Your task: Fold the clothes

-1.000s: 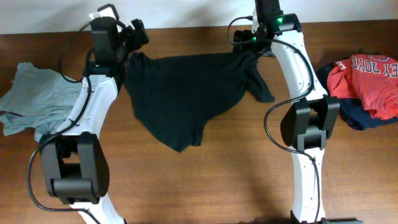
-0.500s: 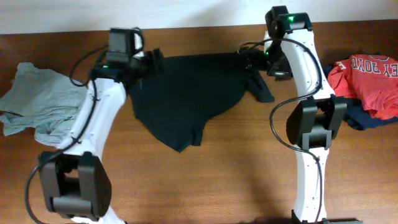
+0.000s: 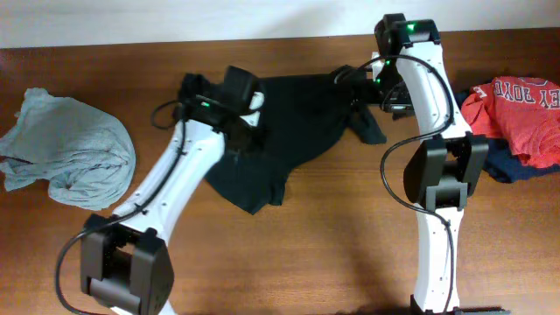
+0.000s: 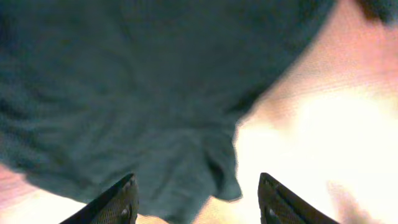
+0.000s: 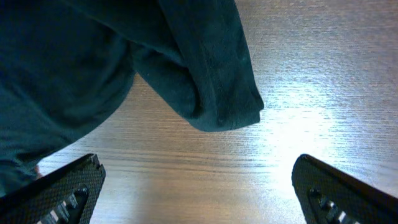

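The black T-shirt (image 3: 289, 131) lies spread and rumpled on the wooden table, its lower end pointing to the front. My left gripper (image 3: 248, 129) hovers over the shirt's left part, open and empty. In the left wrist view the open fingers (image 4: 199, 205) frame the shirt's dark fabric (image 4: 137, 93) and a hem edge. My right gripper (image 3: 374, 94) is at the shirt's right sleeve, open and empty. In the right wrist view its fingers (image 5: 199, 193) are wide apart over bare wood, just short of the sleeve (image 5: 205, 81). The small white mark is not visible.
A crumpled pale grey-blue shirt (image 3: 70, 149) lies at the far left. A red shirt with white lettering (image 3: 516, 105) lies on a dark navy garment (image 3: 499, 166) at the far right. A white wall borders the table's back edge.
My left gripper drew away from the shirt's top left corner and swung right and toward the front over the shirt. My right gripper drew away from the top right corner and moved slightly toward the front.
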`<state>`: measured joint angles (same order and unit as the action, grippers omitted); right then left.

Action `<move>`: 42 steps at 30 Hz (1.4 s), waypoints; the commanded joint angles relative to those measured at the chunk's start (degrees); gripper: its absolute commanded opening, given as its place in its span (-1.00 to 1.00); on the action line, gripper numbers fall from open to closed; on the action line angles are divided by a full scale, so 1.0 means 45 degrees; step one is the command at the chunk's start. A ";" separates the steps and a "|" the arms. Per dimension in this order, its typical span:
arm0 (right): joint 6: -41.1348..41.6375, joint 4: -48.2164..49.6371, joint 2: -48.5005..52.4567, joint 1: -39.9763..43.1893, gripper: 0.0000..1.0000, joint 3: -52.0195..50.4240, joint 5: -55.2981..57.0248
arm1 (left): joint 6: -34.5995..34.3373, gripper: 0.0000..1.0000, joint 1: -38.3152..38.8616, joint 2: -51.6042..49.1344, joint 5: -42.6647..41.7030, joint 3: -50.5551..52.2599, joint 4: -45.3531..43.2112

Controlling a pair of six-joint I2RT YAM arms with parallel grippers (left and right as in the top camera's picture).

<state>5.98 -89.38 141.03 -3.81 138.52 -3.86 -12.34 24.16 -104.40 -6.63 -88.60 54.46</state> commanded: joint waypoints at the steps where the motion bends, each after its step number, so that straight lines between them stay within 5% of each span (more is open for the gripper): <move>1: -0.0291 0.0126 -0.0423 0.0058 0.97 -0.0617 0.0253 | 0.0714 0.22 0.0729 0.0248 0.0335 0.0146 0.0170; 7: -0.0291 0.0665 -0.0423 0.0058 0.96 -0.1899 0.0248 | 0.0709 -0.03 0.1049 -0.0049 0.1103 0.1200 0.0141; 13: -0.0277 0.1171 -0.0423 0.0058 0.86 -0.2404 0.0194 | 0.0665 -0.78 0.1049 -0.0136 0.1088 0.2487 0.0107; 16: -0.0243 0.1316 -0.0423 0.0053 0.79 -0.2414 -0.0005 | 0.0661 -0.97 0.1049 -0.0136 0.1088 0.2973 -0.0151; 32: -0.0243 0.2341 -0.0423 0.0019 0.60 -0.3473 -0.0384 | 0.0573 -0.99 0.1044 -0.0146 0.1122 0.5916 -0.4294; 42: -0.0243 0.2239 -0.0423 0.0019 0.59 -0.3473 -0.0675 | 0.0593 -0.99 0.0986 -0.0549 0.2118 0.6479 -0.4969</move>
<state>5.10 -79.07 140.99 -3.84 123.20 -5.67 -9.85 28.97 -104.68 0.93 -60.40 32.42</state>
